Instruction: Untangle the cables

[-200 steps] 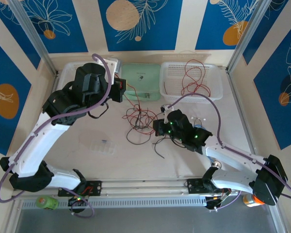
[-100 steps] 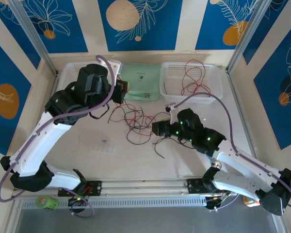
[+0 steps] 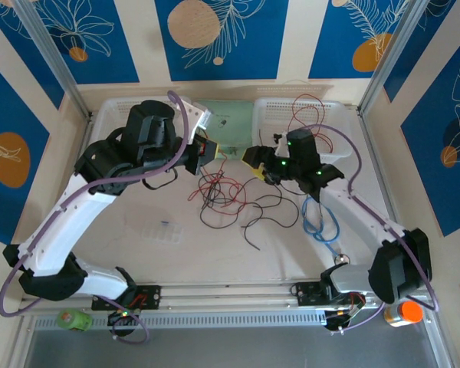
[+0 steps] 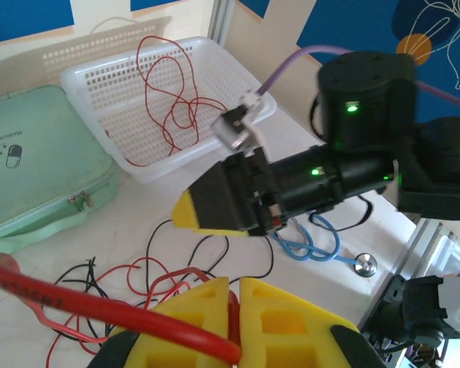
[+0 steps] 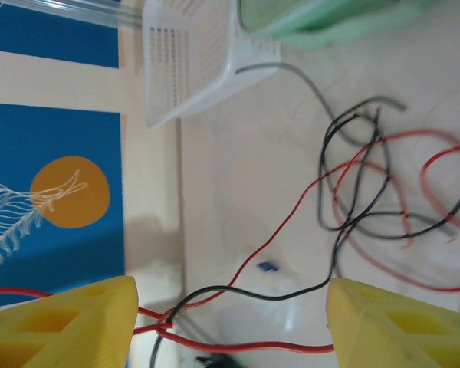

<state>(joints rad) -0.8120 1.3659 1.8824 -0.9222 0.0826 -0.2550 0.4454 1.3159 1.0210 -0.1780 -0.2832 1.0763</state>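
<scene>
Since a second ago my right gripper (image 3: pixel 254 162) has swung up from 4 o'clock of the tangle to about 2 o'clock of it. It now sits near the white basket (image 3: pixel 342 127), and the light blue coiled cable (image 3: pixel 320 222) lies uncovered on the surface (image 3: pixel 192 264). My left gripper (image 4: pixel 234 299) has slid a little toward the green pouch (image 4: pixel 38 165), at 11 o'clock of the pile.

The cables (image 3: pixel 222 192) lie mostly in a loose red-and-black knot between the two grippers, with a few red loops in the basket. The left jaws are clenched on a red strand (image 4: pixel 69 303). The right jaws are spread wide, with one red and one black strand crossing the gap ungripped.

I judge this to be the pulling-apart step, with one anchor set. Next I would close the right jaws on the black strand alone, then draw the arms apart slowly so the knot does not tighten.
</scene>
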